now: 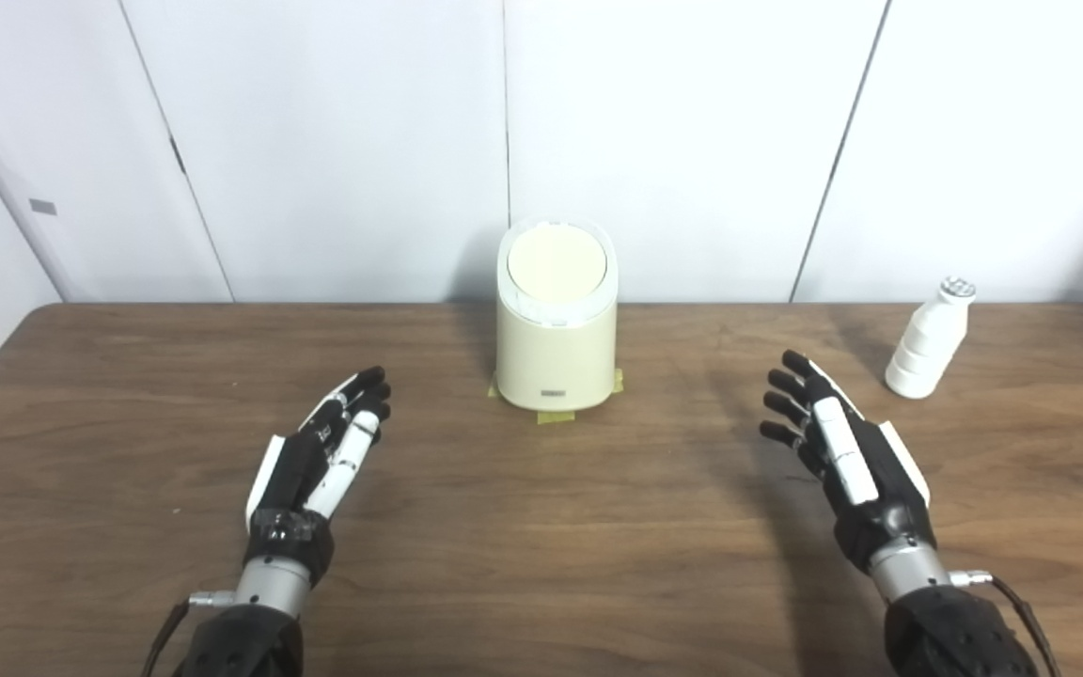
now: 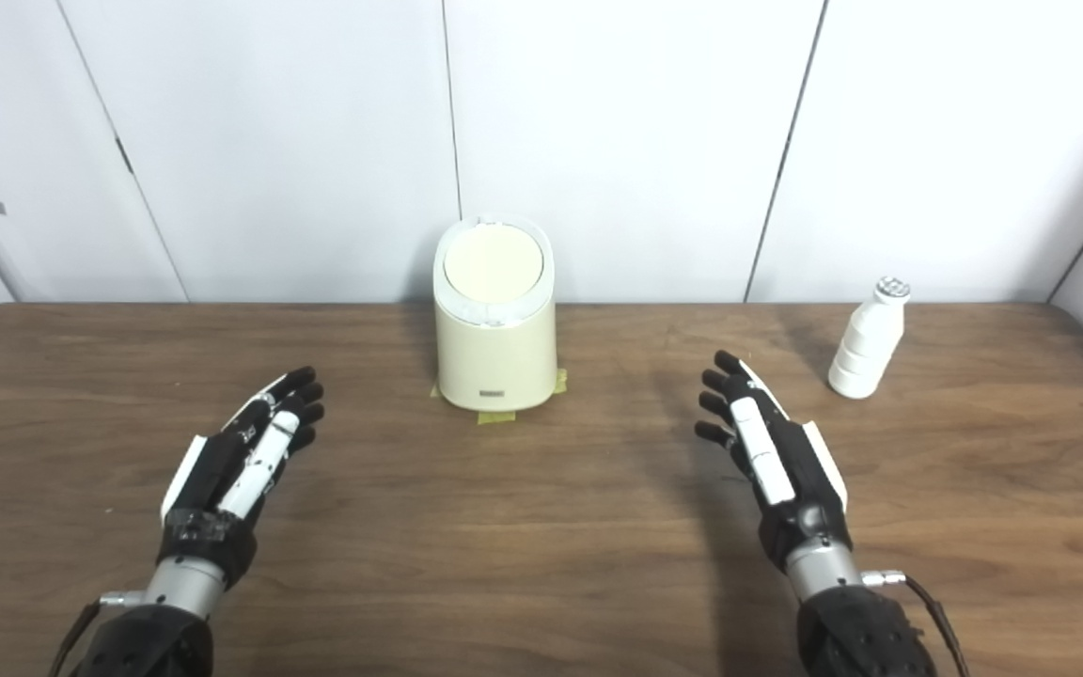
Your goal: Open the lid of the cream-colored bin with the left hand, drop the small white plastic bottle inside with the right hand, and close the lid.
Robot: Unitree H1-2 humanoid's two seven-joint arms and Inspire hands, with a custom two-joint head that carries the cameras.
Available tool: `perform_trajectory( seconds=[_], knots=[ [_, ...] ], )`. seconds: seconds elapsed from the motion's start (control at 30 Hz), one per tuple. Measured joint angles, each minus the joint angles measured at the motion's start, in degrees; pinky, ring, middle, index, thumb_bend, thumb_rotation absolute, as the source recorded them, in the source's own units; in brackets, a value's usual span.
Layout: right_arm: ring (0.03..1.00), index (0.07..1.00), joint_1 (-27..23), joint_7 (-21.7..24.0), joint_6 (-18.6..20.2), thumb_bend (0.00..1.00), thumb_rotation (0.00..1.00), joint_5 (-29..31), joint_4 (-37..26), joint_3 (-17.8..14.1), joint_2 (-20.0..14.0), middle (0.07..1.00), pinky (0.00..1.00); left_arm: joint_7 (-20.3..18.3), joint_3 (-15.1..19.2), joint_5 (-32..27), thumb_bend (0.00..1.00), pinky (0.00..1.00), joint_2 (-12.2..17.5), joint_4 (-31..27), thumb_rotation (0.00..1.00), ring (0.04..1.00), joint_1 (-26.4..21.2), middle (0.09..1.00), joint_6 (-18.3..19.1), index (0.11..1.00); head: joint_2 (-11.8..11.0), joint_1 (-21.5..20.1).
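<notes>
The cream-colored bin (image 1: 556, 324), lid (image 1: 557, 262) down, stands at the table's (image 1: 541, 527) far middle, ahead and to the right of the left hand (image 1: 321, 456), the nearer of the two. Both hands hover above the table, fingers extended and apart, holding nothing. The upright white plastic bottle (image 1: 929, 340) stands just beyond the right hand (image 1: 842, 447), to its right.

Lighting bright, even, apparently overhead. Soft shadows on table (image 1: 541, 527) beside each hand. Slight softness overall; wall panels (image 1: 692, 141) lean outward, possibly lens distortion. No glare.
</notes>
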Motion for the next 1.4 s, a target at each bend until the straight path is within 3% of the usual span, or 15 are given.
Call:
perform_trajectory(
  seconds=[0.5, 0.7, 1.0, 1.2, 1.4],
  knots=[
    [0.878, 0.901, 0.0, 0.0, 0.1, 0.65, 0.86, 0.2, 0.0, 0.0, 0.0, 0.892, 0.79, 0.0, 0.0, 0.0, 0.35, 0.91, 0.0, 0.0, 0.57, 0.884, 0.0, 0.881, 0.0, 0.883, 0.1, -0.1],
    [0.883, 0.909, 0.0, 0.0, 0.2, 0.64, 0.88, 0.2, 0.0, 0.1, 0.0, 0.898, 0.79, 0.0, -0.1, 0.0, 0.34, 0.91, 0.0, 0.0, 0.58, 0.884, 0.0, 0.883, 0.0, 0.888, -1.0, -0.2],
    [0.875, 0.908, 0.0, 0.0, 0.2, 0.61, 0.88, -0.4, -0.5, 0.7, 0.2, 0.898, 0.78, -0.2, -0.6, 0.4, 0.35, 0.9, 0.2, 0.0, 0.4, 0.888, 0.2, 0.878, -0.1, 0.893, -4.2, 0.7],
    [0.859, 0.903, 1.0, 0.0, -0.2, 0.61, 0.89, -1.2, -0.5, 1.2, 0.6, 0.888, 0.75, -0.4, -0.4, 0.9, 0.45, 0.87, 0.7, 0.0, 0.19, 0.887, 1.0, 0.883, -0.5, 0.897, -6.1, 0.6],
    [0.875, 0.905, 2.2, 0.0, -0.3, 0.62, 0.88, -1.1, -0.7, 1.2, 1.4, 0.892, 0.78, 0.5, 1.3, 1.6, 0.59, 0.8, 0.6, 0.0, 0.2, 0.842, 1.2, 0.854, -0.7, 0.878, -8.1, 0.5]
  ],
)
